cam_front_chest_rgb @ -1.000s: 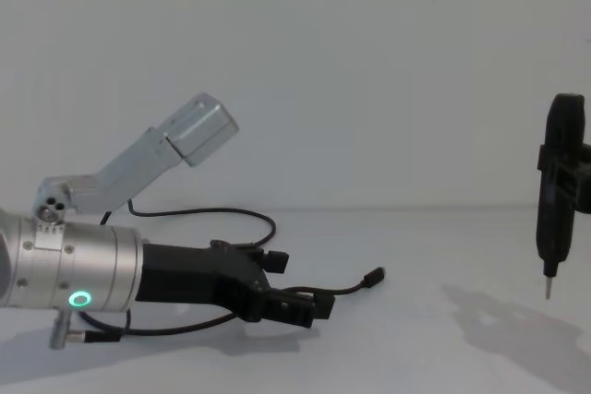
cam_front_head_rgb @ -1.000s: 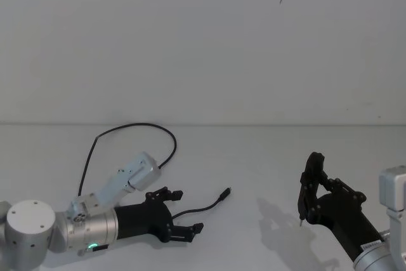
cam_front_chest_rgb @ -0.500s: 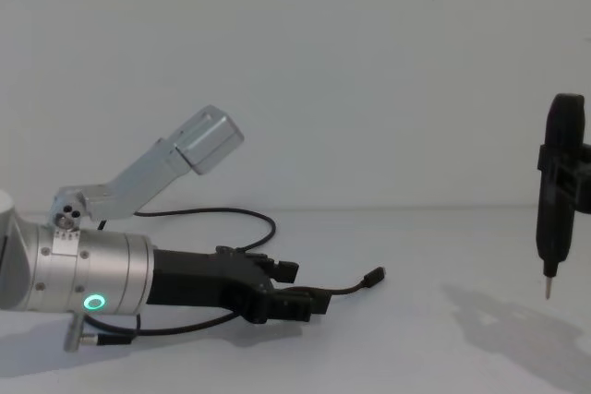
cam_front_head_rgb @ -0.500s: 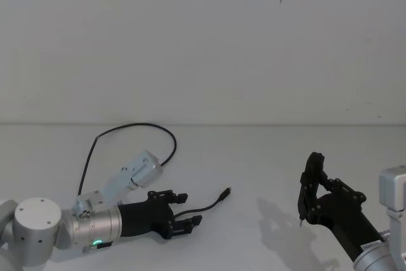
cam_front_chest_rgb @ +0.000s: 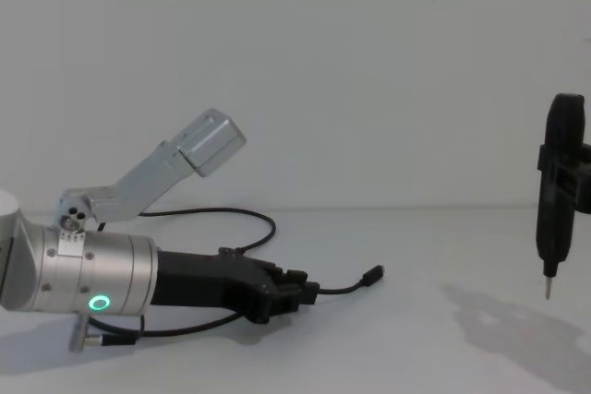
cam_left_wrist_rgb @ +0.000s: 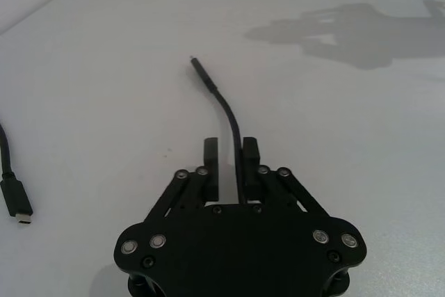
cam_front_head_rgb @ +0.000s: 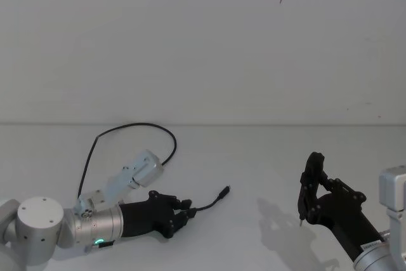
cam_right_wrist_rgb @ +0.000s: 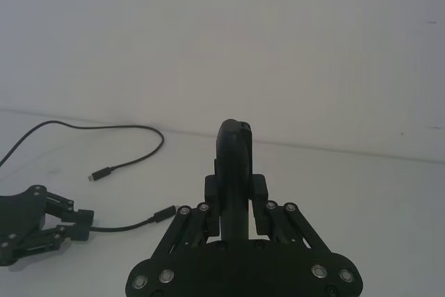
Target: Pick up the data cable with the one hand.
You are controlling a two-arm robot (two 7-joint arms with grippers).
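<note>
- Black and thin, the long flexible data cable lies on the white table. It passes between the jaws of the chunky black two-jaw left tool, which sits on a wide silver cylinder.
- That left tool is low at the table with its jaws drawn in on the cord. The cord rests against one jaw and a thin strip of table shows beside the other, so the pinch looks made but perhaps not yet tight.
- The relation that matters is that the free stretch of cord leaves the tool straight ahead, along the tool's own long axis. It ends in a small black plug toward the robot's right.
- The rest of the cord runs back under the wrist and loops toward the far side of the table, behind the left arm.
- With the cord lying lengthwise between the jaws, a straight lift should probably carry the held stretch up and leave the plug end drooping.
- The right tool is clamped on a slim black pointed stylus, held upright with its tip down above the table. It is well apart on the robot's right, so the left arm is plainly the nearer one.
</note>
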